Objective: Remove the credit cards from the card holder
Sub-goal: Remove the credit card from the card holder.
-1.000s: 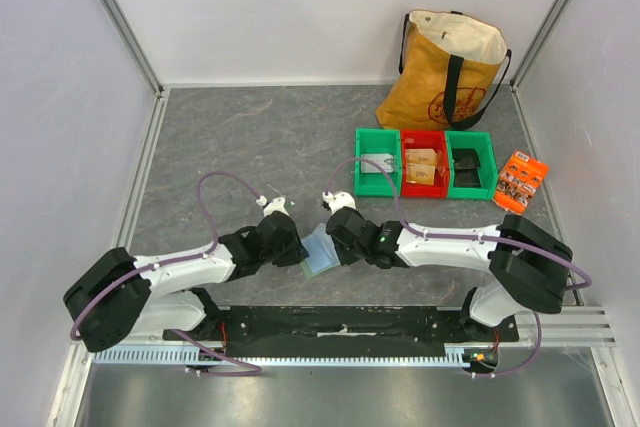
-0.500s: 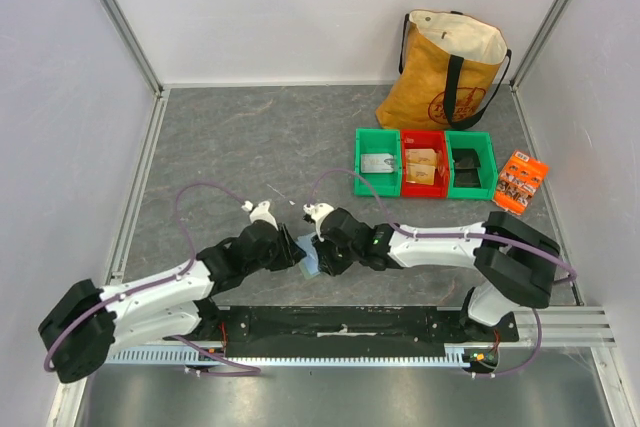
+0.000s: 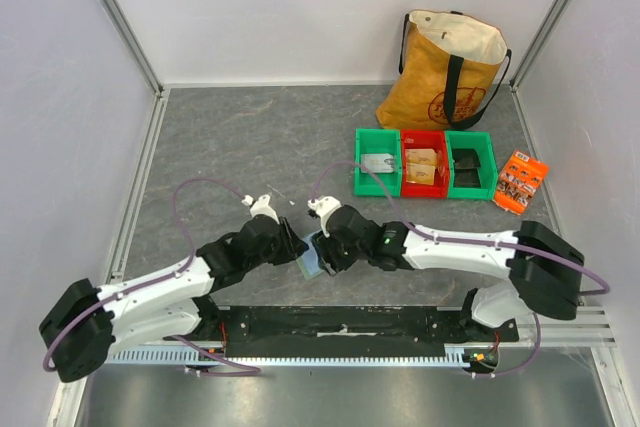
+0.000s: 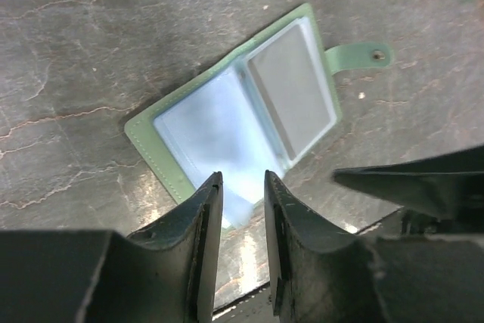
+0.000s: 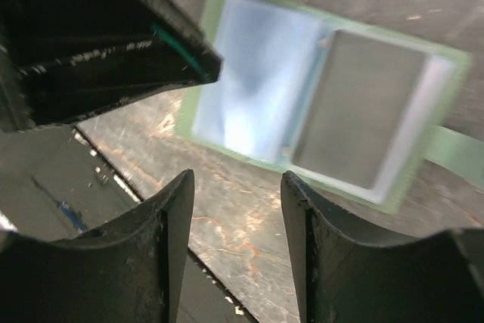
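The card holder lies open and flat on the grey table, with a pale green rim, blue-grey pockets and its tab pointing away. One grey credit card sits in the pocket on the tab side. My left gripper hovers at the holder's near edge, jaws a narrow gap apart with nothing between them. In the right wrist view the holder and the card lie just past my right gripper, which is open and empty. From above, both grippers flank the holder.
Green, red and green bins stand at the back right, with a tan tote bag behind them and an orange packet beside. The black base rail runs just below the holder, at the table's near edge.
My right gripper's jaws have spread wide apart and the left's have opened a little. Both grippers rose slightly, and the holder now lies free between them.
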### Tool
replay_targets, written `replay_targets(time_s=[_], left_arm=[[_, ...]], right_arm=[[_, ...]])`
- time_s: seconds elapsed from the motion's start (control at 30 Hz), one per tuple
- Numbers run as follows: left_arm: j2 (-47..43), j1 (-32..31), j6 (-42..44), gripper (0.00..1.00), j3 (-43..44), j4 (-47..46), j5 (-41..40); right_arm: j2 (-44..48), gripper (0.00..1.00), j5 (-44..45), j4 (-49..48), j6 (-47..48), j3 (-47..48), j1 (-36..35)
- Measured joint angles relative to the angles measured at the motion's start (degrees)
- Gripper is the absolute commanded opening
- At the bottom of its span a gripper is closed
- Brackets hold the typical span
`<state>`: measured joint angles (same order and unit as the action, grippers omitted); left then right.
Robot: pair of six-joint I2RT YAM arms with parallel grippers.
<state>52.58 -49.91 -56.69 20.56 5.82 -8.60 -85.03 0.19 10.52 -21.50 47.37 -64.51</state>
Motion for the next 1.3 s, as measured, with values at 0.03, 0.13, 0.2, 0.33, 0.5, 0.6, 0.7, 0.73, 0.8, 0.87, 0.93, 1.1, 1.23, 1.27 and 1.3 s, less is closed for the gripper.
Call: replay_targets(time_s=[0.03, 0.13, 0.2, 0.33, 0.5, 0.6, 0.7, 0.73, 0.8, 0.87, 0.93, 1.1, 1.23, 1.27, 1.3], left_arm=[[1.6, 0.0, 0.0, 0.34, 0.3, 0.0, 0.0], [5.6, 0.0, 0.4, 0.33, 0.8, -0.1, 0.2], [8.2, 0.0, 0.7, 0.32, 1.0, 0.0, 0.2], [11.6, 0.0, 1.2, 0.31, 1.2, 0.1, 0.4], [12.8, 0.0, 1.5, 0.30, 1.5, 0.0, 0.6], [13.0, 0.0, 1.8, 0.29, 1.6, 0.0, 0.6], [13.1, 0.0, 2.0, 0.29, 1.6, 0.0, 0.6], [13.1, 0.0, 2.1, 0.29, 1.6, 0.0, 0.6], [13.2, 0.0, 2.2, 0.29, 1.6, 0.0, 0.6], [13.2, 0.0, 2.2, 0.29, 1.7, 0.0, 0.6], [13.2, 0.0, 2.3, 0.29, 1.7, 0.0, 0.7], [13.2, 0.0, 2.3, 0.28, 1.7, 0.0, 0.7], [13.3, 0.0, 2.4, 0.28, 1.7, -0.1, 0.8], [13.3, 0.0, 2.4, 0.28, 1.7, -0.1, 0.8], [13.3, 0.0, 2.4, 0.28, 1.7, -0.1, 0.8]], right_arm=[[1.5, 0.58, 2.6, 0.9, -0.2, 0.2, 0.0], [3.5, 0.58, 8.7, 2.8, -1.7, 0.4, 0.8], [3.7, 0.58, 11.9, 4.2, -2.8, 0.4, 1.6], [2.8, 0.58, 15.7, 6.0, -4.9, 0.3, 2.9], [-1.2, 0.57, 16.7, 6.3, -6.2, 0.3, 3.5], [-3.2, 0.57, 16.5, 6.3, -6.6, 0.3, 3.8], [-4.3, 0.54, 16.2, 6.2, -7.2, 0.3, 4.0], [-4.5, 0.52, 16.2, 6.1, -7.3, 0.3, 4.0], [-4.8, 0.50, 15.9, 5.9, -7.5, 0.3, 4.0], [-4.8, 0.47, 15.3, 5.6, -7.9, 0.1, 4.1], [-4.8, 0.46, 14.9, 5.4, -8.3, -0.1, 4.2], [-4.8, 0.45, 14.8, 4.9, -9.2, -0.5, 4.3], [-4.8, 0.44, 14.4, 4.2, -10.1, -0.7, 4.7], [-4.8, 0.43, 14.2, 4.0, -10.3, -0.8, 4.8], [-4.8, 0.40, 14.1, 3.8, -10.4, -0.9, 4.9]])
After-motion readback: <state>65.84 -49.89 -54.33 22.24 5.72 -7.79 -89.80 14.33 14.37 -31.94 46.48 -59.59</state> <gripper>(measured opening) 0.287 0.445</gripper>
